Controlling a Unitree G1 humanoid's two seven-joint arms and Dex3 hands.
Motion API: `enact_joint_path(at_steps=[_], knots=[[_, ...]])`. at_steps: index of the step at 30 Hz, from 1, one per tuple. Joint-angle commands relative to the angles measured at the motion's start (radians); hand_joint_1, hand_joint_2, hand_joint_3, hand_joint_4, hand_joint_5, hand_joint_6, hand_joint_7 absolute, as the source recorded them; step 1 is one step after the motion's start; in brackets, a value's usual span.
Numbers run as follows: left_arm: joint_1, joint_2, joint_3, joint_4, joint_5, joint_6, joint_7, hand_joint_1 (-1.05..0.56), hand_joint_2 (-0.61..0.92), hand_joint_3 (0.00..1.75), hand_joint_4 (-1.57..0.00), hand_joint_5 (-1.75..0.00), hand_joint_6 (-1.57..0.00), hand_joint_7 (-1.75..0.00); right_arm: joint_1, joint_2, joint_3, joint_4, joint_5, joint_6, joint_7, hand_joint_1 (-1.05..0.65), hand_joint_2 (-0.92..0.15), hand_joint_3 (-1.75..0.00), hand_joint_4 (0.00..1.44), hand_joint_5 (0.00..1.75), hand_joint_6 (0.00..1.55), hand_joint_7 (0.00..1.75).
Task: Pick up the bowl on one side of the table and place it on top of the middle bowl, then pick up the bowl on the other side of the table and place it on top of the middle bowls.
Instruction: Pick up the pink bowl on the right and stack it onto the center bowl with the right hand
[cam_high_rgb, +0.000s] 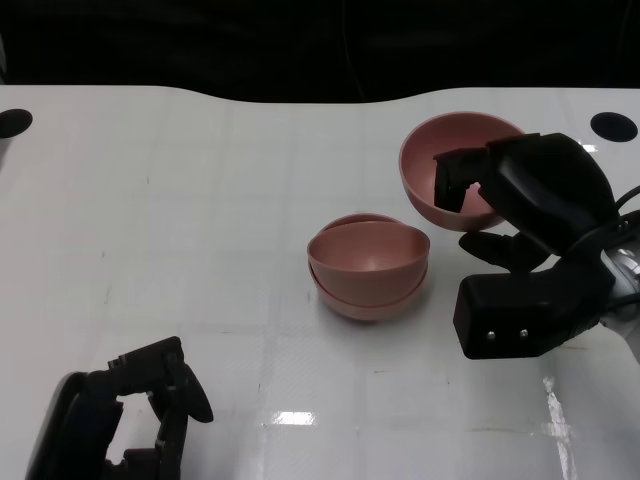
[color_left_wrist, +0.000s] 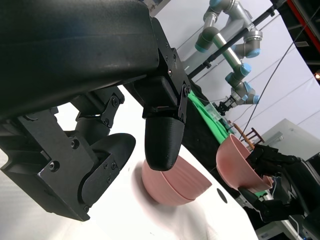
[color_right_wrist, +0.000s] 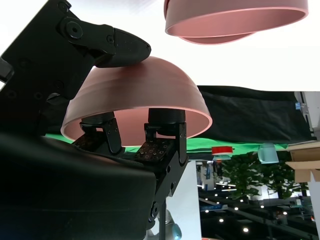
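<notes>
In the head view the right hand (cam_high_rgb: 520, 215) grasps a pink bowl (cam_high_rgb: 440, 165) by its rim at the upper right, tipped toward the two stacked bowls (cam_high_rgb: 368, 268) at centre — a thin rim pinch that could slip or land crooked. The left wrist view shows the left hand (color_left_wrist: 100, 135) released and holding nothing; the right wrist view shows fingers (color_right_wrist: 115, 45) over and under the bowl's wall — no readable writing anywhere.

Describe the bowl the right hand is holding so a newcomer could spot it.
On the white table, look right of the two stacked pink bowls. The single pink plastic bowl is lifted and tilted, its rim pinched by the right hand's black fingers.
</notes>
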Motion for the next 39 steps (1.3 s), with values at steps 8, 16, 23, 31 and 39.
enact_joint_path(at_steps=[8, 16, 23, 31, 39], knots=[[0.002, 0.011, 0.007, 0.006, 0.005, -0.005, -0.002, 0.0, 0.26, 1.58, -0.88, -1.71, -0.84, -1.52, -0.089, 0.069, 0.007, 0.104, 0.067, -0.148, -0.009, -0.13, -0.3, -1.32, 1.0, 1.75, 0.86, 1.54], [0.005, 0.011, 0.006, 0.002, 0.0, 0.0, -0.007, -0.01, 0.27, 1.58, -0.87, -1.71, -0.84, -1.52, -0.111, 0.1, 0.01, 0.145, 0.078, -0.189, 0.002, -0.18, -0.27, -1.35, 1.0, 1.75, 0.84, 1.58], [0.003, 0.015, 0.005, 0.008, -0.001, -0.012, -0.011, 0.0, 0.26, 1.59, -0.86, -1.73, -0.83, -1.52, -0.131, 0.134, 0.031, 0.189, 0.104, -0.232, 0.035, -0.14, -0.27, -1.33, 1.0, 1.75, 0.84, 1.57], [0.004, 0.012, 0.004, 0.004, 0.0, -0.004, -0.011, -0.01, 0.26, 1.59, -0.85, -1.74, -0.83, -1.52, -0.143, 0.144, 0.032, 0.243, 0.115, -0.277, 0.03, -0.11, -0.25, -1.38, 1.02, 1.75, 0.89, 1.53], [0.005, 0.012, 0.006, 0.002, 0.006, -0.001, -0.008, -0.02, 0.27, 1.58, -0.85, -1.73, -0.83, -1.52, -0.145, 0.133, 0.038, 0.255, 0.124, -0.278, 0.094, -0.12, -0.28, -1.36, 0.99, 1.75, 0.88, 1.51]])
